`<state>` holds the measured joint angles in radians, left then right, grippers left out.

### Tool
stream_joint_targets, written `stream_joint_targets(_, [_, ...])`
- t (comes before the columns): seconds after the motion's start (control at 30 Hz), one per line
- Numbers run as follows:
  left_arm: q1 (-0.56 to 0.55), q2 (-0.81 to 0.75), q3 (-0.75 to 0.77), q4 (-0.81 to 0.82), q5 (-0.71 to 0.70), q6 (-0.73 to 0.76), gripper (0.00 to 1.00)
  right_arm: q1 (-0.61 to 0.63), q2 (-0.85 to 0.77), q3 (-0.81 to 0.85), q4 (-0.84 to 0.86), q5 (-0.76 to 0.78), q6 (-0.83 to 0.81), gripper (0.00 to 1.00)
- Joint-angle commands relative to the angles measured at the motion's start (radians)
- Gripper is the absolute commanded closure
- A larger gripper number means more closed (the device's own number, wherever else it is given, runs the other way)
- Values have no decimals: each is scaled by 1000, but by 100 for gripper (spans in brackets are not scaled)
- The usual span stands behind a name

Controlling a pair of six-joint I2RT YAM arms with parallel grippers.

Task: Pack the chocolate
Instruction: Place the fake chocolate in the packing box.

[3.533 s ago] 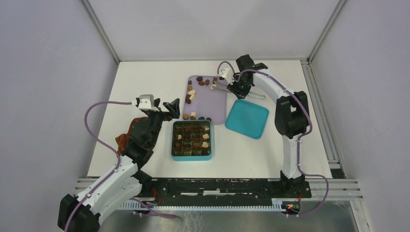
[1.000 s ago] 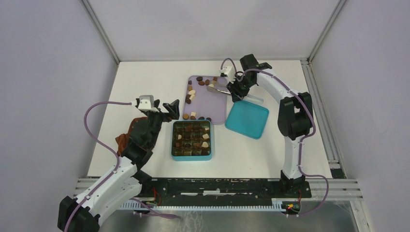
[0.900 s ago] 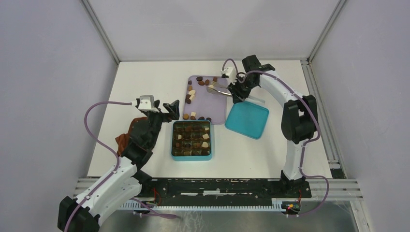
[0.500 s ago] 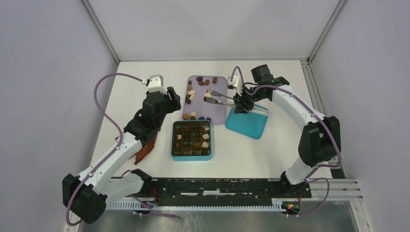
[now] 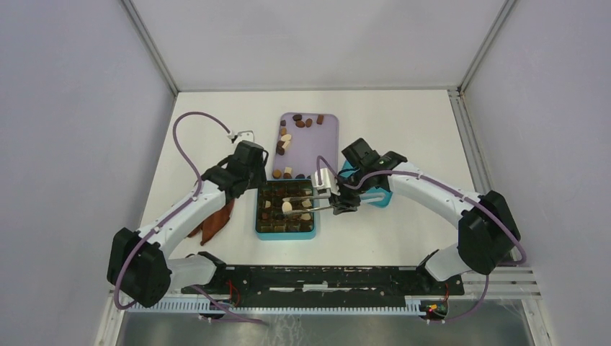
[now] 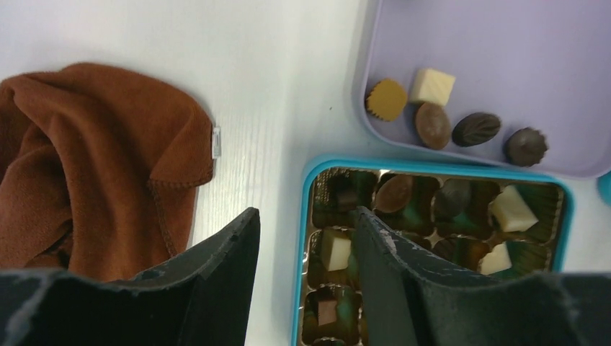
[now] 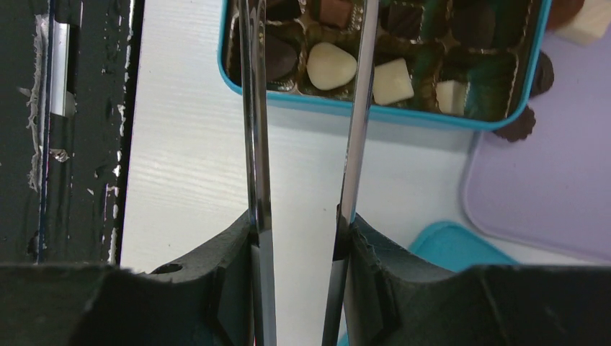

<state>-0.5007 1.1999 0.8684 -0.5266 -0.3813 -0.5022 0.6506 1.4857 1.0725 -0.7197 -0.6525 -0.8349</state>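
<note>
While right jaws pinch the handle end of metal tongs [image 7: 251, 108], tong arms stand apart over teal box [image 7: 432, 119]. A cream oval chocolate [image 7: 331, 65] lies in a cell between them, tips out of wrist view. Left jaws spread, empty, above the box corner, with a cream square piece [image 6: 336, 249] below the gap. Loose pieces [image 6: 432, 124] on lilac tray [image 6: 504, 43]. Brown cloth [image 6: 79, 166] lies on table [image 6: 274, 86].

Choc [image 6: 432, 125]: small bite-size pcs, dark/mid brown & cream, round, oval or square. Some loose on tray [image 6: 504, 43]: far-end cluster, few mid, row of five at near edge. One cream pc is held between tong tips over box; rest sit in box [image 5: 285, 235] cells, incl cream squares & one cream oval
</note>
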Motion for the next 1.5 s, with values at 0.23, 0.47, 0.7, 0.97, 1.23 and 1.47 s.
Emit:
stream_joint_targets(0.23, [3,34,-17,-58,20,-48,43,153,66,65,65,136,19,100])
stream_joint_targets(0.47, [3,1,-16,-58,19,-39,45,213,124,117,30,194,20,95])
stream_joint_targets(0.7, [2,-38,-22,-53,14,-37,46,235,142,143,9,224,17,72])
stream_joint_targets(0.97, [1,-46,-23,-52,15,-36,45,260,156,156,5,267,31,54])
stream_joint_targets(1.23, [1,-65,-22,-48,15,-33,45,260,148,162,2,256,40,46])
stream_joint_targets(1.47, [1,-133,-42,2,43,-31,46,182,110,220,-43,191,48,50])
